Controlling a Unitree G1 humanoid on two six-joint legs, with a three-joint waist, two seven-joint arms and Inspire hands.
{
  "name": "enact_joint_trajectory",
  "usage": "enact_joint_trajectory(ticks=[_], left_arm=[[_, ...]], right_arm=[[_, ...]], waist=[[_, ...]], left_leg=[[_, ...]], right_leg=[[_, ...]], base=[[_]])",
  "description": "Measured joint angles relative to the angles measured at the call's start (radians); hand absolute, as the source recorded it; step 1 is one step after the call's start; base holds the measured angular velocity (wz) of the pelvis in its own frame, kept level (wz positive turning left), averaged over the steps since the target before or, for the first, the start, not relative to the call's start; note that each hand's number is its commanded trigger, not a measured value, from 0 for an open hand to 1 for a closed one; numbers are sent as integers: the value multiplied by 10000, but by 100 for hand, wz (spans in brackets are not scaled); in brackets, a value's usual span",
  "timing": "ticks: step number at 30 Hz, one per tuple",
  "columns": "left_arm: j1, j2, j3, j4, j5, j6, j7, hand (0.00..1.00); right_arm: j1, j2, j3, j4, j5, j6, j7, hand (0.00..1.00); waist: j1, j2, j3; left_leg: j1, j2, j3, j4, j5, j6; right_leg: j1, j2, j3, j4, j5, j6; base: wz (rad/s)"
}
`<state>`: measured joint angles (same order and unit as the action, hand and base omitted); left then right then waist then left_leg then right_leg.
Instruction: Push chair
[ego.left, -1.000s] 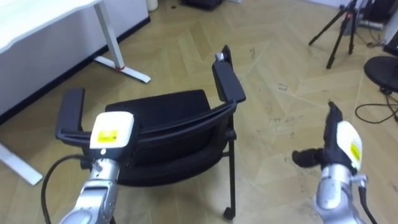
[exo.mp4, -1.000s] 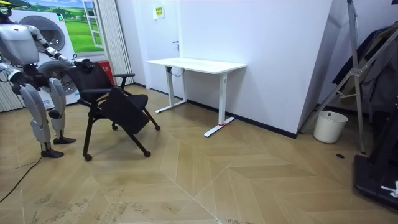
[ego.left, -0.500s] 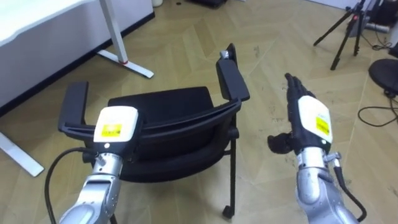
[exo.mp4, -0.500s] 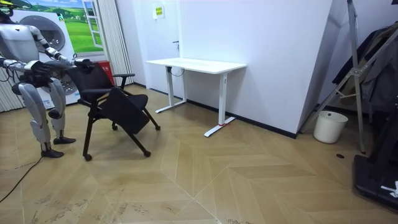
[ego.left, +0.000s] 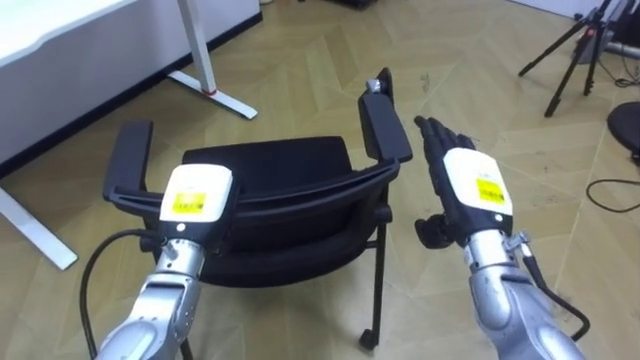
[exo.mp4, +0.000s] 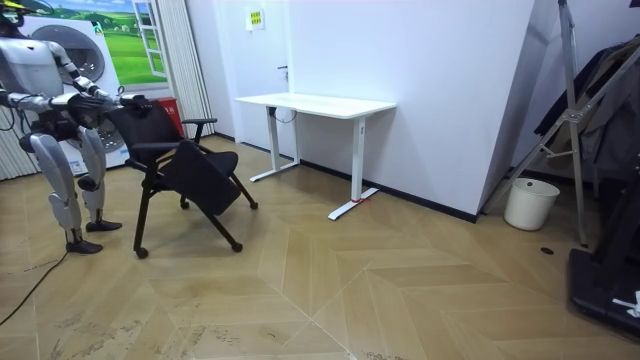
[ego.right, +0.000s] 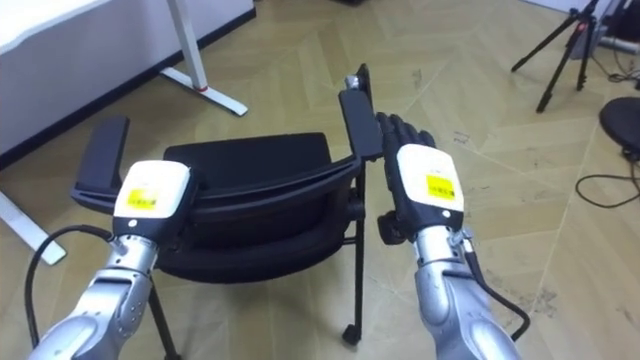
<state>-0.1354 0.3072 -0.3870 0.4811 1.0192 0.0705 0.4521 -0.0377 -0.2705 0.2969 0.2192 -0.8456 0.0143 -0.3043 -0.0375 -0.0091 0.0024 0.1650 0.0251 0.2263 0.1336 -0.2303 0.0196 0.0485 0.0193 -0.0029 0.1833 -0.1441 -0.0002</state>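
Here, the robot stands close behind a black office chair (ego.left: 265, 170) with two padded armrests, both arms reaching forward, the left one to its curved backrest. The left hand (ego.left: 195, 198) lies against the top edge of the backrest near the chair's left side, back of the hand turned up. Its fingers are curled closed. The right hand (ego.left: 468, 185) is raised just outside the chair's right armrest (ego.left: 384, 130), palm towards the chair. Its fingers (ego.left: 432, 135) are straight and close together, holding nothing, and whether they touch the armrest cannot be told.

The chair's seat faces away from the robot on a pale herringbone wood floor (ego.left: 300, 70). Ahead and to the left stands a white rectangular desk (ego.left: 60, 40), whose white foot bar (ego.left: 215, 95) lies on the floor near the chair's front left corner. A black tripod (ego.left: 575, 45) stands well apart at the far right. Straight ahead of the seat the boards lie bare, and in the room view open floor stretches from the chair towards the desk and a white bucket (exo.mp4: 530, 203) by the wall.
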Motion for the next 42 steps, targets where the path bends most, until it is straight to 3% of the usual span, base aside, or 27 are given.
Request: enact_joint_trajectory(ticks=[3, 7, 13, 27, 36, 42], left_arm=[[-98, 6, 0, -32, 180, -104, -28, 100], [-151, 60, -6, -276, 529, -106, -215, 100], [-262, 167, -80, -393, 559, -136, -356, 100], [-310, 160, -114, -502, 641, -183, -425, 100], [-577, 38, -256, -118, 644, -186, -413, 100], [-699, -41, -429, -116, 647, -197, -405, 100]], right_arm=[[-1, -36, 3, -114, -573, -1, 301, 0], [-4, -77, 360, -481, -681, -35, 473, 0], [-39, -86, 417, -884, -984, -311, 686, 0], [-437, -170, 916, -1097, -1060, -332, 1166, 0], [-1132, -176, 1455, -756, -1135, -124, 1614, 0], [-1133, -170, 1563, -349, -1432, 30, 1985, 0]], waist=[[158, -96, -77], [249, -274, -106], [376, -422, -21], [464, -457, 1], [579, -449, 1], [673, -371, 3]], left_leg=[[-147, 5, -68, 6, 2, 0], [-152, 24, -146, 12, 5, -3], [-181, 29, -196, 13, 5, -3], [-229, 28, -272, 16, 5, -3], [-227, 27, -318, 23, 6, -4], [-345, 12, -495, 54, 7, -2]], right_leg=[[-150, 3, -30, 30, 1, -3], [-125, 4, -140, 28, 19, -31], [-122, 0, -200, 24, 26, -39], [-140, -8, -263, 10, 25, -39], [-127, -21, -305, 21, 29, -45], [-134, -60, -492, -18, 28, -43]], base=[[2], [4], [2], [0], [0], [9]])
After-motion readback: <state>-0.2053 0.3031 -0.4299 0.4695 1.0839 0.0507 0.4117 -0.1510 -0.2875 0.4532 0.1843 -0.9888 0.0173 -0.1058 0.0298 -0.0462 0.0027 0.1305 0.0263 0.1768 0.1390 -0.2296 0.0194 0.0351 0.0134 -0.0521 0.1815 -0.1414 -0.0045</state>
